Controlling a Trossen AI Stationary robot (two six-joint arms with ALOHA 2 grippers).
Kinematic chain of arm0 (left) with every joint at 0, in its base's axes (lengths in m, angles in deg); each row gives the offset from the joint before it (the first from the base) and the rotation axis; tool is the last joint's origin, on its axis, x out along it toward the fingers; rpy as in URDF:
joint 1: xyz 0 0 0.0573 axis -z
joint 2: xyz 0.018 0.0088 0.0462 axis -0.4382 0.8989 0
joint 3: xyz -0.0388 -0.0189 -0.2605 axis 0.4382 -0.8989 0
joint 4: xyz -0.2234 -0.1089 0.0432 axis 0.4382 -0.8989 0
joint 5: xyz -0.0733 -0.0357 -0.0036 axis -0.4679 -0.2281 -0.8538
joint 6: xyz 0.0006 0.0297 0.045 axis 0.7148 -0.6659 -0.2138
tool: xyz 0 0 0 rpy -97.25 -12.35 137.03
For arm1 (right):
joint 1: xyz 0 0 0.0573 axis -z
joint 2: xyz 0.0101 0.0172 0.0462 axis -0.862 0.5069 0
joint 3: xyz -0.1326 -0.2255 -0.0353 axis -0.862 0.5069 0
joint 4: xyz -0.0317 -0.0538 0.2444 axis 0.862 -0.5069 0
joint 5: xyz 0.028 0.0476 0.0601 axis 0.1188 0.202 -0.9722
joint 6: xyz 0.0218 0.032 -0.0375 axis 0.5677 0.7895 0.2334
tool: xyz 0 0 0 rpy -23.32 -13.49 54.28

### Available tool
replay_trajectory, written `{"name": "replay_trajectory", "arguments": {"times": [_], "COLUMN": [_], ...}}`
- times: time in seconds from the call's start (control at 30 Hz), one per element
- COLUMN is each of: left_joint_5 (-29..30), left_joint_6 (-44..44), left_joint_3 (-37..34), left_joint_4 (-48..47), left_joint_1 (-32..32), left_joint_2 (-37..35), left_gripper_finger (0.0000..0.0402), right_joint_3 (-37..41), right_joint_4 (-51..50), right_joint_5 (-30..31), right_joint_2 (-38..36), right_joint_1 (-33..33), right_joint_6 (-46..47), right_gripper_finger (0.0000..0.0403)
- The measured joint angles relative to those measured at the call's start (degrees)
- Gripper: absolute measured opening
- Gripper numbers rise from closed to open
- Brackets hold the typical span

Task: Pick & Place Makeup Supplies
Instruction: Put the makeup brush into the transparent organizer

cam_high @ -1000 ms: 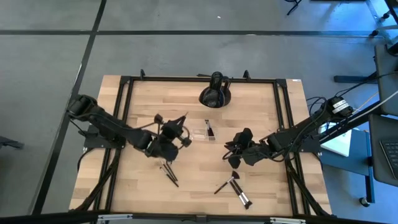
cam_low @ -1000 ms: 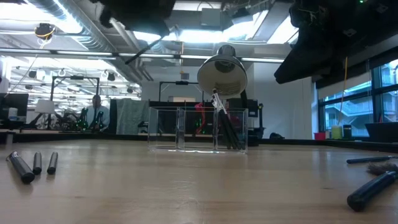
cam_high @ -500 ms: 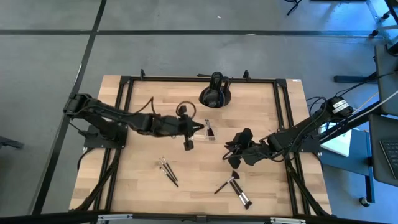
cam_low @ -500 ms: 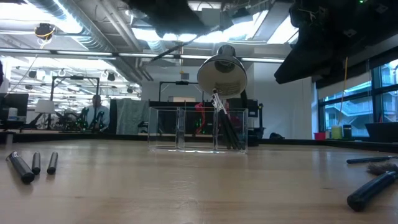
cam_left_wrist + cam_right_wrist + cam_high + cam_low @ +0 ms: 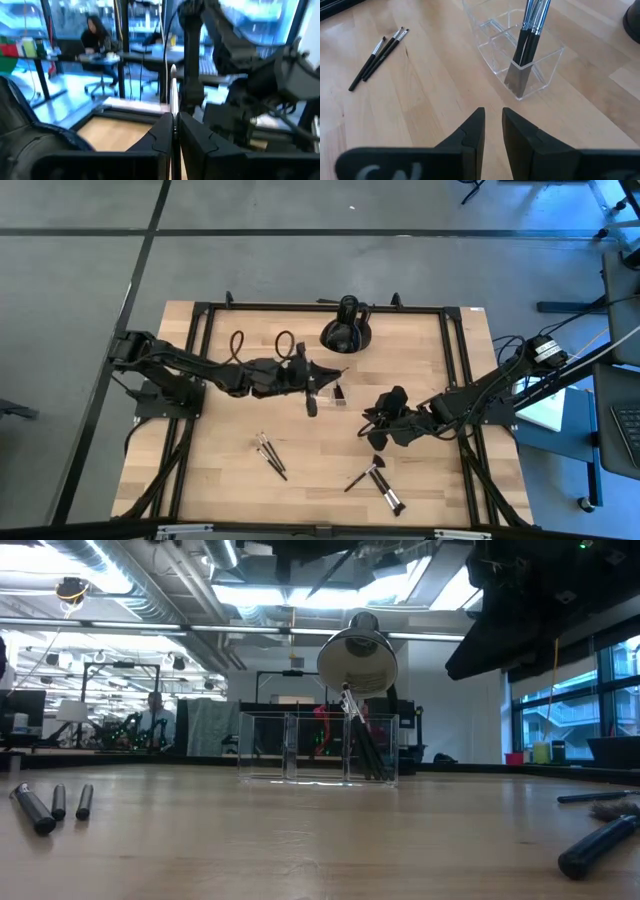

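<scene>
While the high view looks straight down on the wooden counter (image 5: 230,470), the left pincer (image 5: 322,377) reaches over the middle, just beside the clear organiser tray (image 5: 336,390), with a thin brush (image 5: 335,371) sticking out from its tip. The right pincer (image 5: 372,423) hangs to the right of the tray, above bare wood. Three slim brushes (image 5: 270,453) lie together near the front, and more loose brushes (image 5: 377,482) lie to their right. A large black rounded object (image 5: 346,332) sits at the far edge.

From counter height, the tray (image 5: 318,747) stands in the middle with dark-handled brushes (image 5: 366,745) leaning in its right compartment. Three brush ends (image 5: 56,804) lie at the left, and two more brushes (image 5: 598,836) at the right. A person (image 5: 154,718) sits far back in the room.

Seen from the left wrist, the fingers (image 5: 197,137) are pressed narrow on a thin silver-tipped brush (image 5: 172,89) that stands up between them.

Seen from the right wrist, the fingers (image 5: 520,131) stand slightly apart with nothing between them, over the wood short of the tray (image 5: 517,55), whose end compartment holds upright brushes (image 5: 531,27). Three brushes (image 5: 380,54) lie beyond.
</scene>
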State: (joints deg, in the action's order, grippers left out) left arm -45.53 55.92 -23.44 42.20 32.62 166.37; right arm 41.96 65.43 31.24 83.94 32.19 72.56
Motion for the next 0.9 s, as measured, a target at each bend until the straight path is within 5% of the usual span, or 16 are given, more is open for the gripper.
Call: {"name": "replay_trajectory", "arguments": {"times": [0.4, 0.9], "left_joint_5": [3.2, 2.4], "left_joint_6": [-0.1, 3.0], "left_joint_3": [-17.2, -16.6], "left_joint_4": [45.4, 55.3], "left_joint_1": [-0.8, -3.9], "left_joint_2": [8.1, 23.5], "left_gripper_finger": [0.0023, 0.0023], "right_joint_3": [0.0, 0.0], "right_joint_4": [-0.4, -0.2], "right_joint_5": [0.0, 0.1], "right_joint_2": [0.0, 0.0], "right_joint_1": [0.0, 0.0], "right_joint_6": [-0.1, -0.3], "right_gripper_finger": [0.0066, 0.0066]}}
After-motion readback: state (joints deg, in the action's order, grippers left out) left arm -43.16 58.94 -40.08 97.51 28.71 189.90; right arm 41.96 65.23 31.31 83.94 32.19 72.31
